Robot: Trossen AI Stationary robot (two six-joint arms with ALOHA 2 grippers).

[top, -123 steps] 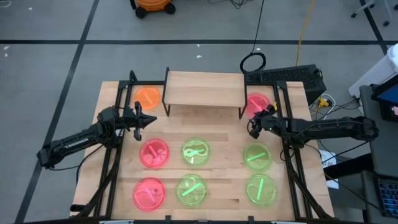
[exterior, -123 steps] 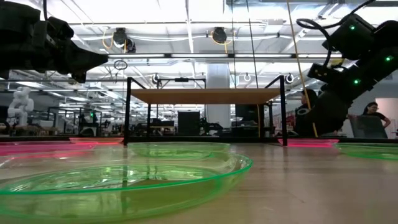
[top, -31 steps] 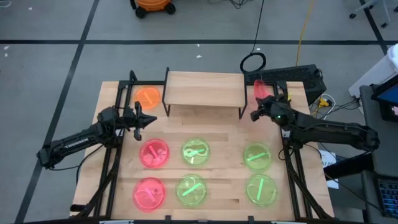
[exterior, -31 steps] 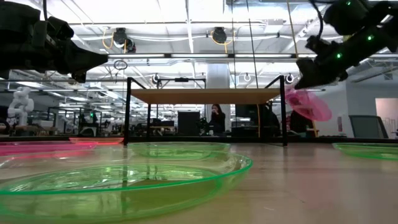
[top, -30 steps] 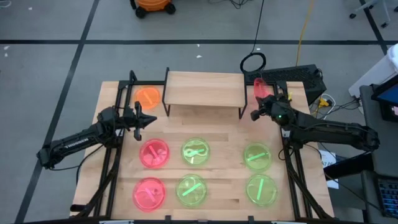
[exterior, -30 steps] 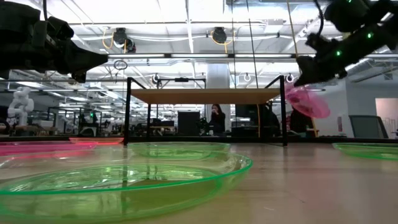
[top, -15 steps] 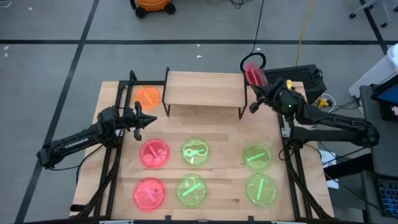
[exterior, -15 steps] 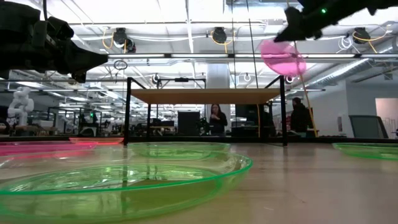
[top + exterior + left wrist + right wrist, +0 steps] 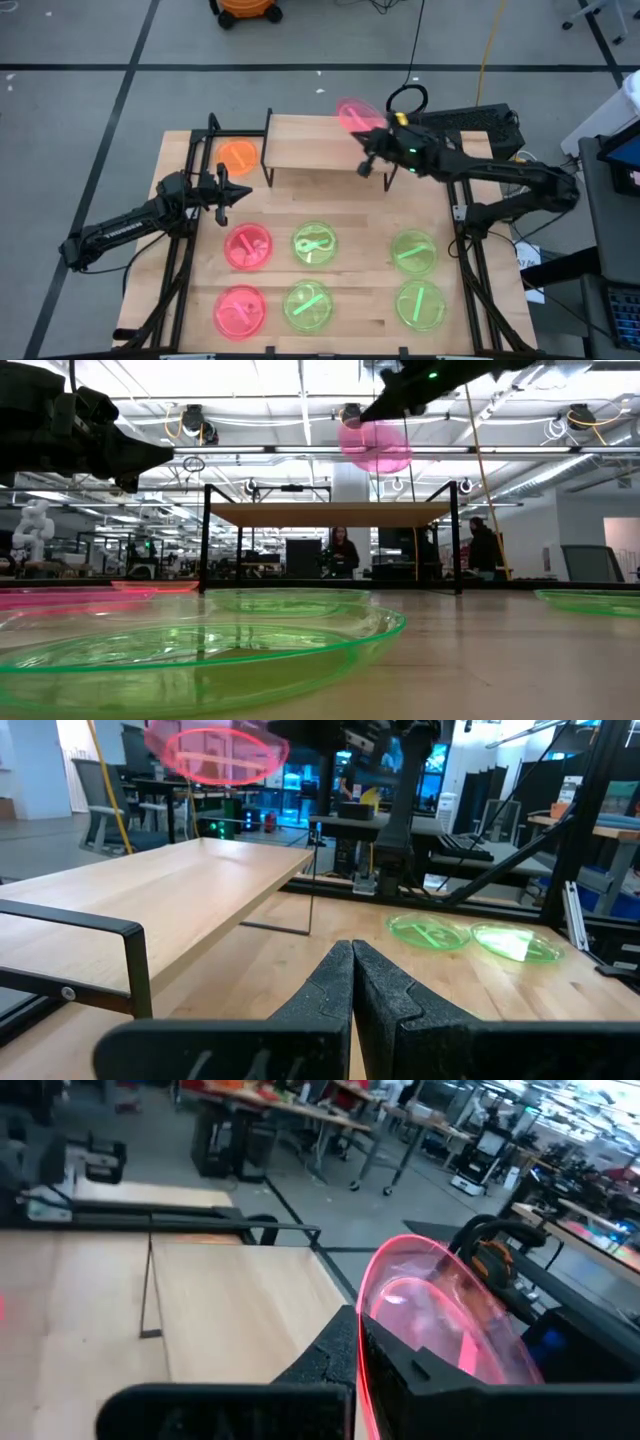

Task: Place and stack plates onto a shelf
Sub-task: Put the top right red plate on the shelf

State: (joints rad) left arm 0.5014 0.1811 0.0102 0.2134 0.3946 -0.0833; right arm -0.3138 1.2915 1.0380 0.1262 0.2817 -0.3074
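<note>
High view: the right gripper (image 9: 366, 150), fingers pinched on a translucent pink plate (image 9: 354, 113), holds it above the pale wood shelf (image 9: 325, 142). Low view: the plate hangs tilted (clear of the board). Left wrist view: the left gripper (image 9: 352, 952) is closed, empty, over the worktop (image 9: 470, 985).

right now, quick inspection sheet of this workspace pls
surface: wooden table, bare between plates
job's things: shelf empty; pink plate held above it; orange plate beside shelf; two pink, four green plates in rows
clutter: nothing seen
grippers: right gripper shut on pink plate; left gripper shut, empty, waiting left of shelf
cables: yellow cable on floor
surroundings: person beyond table
</note>
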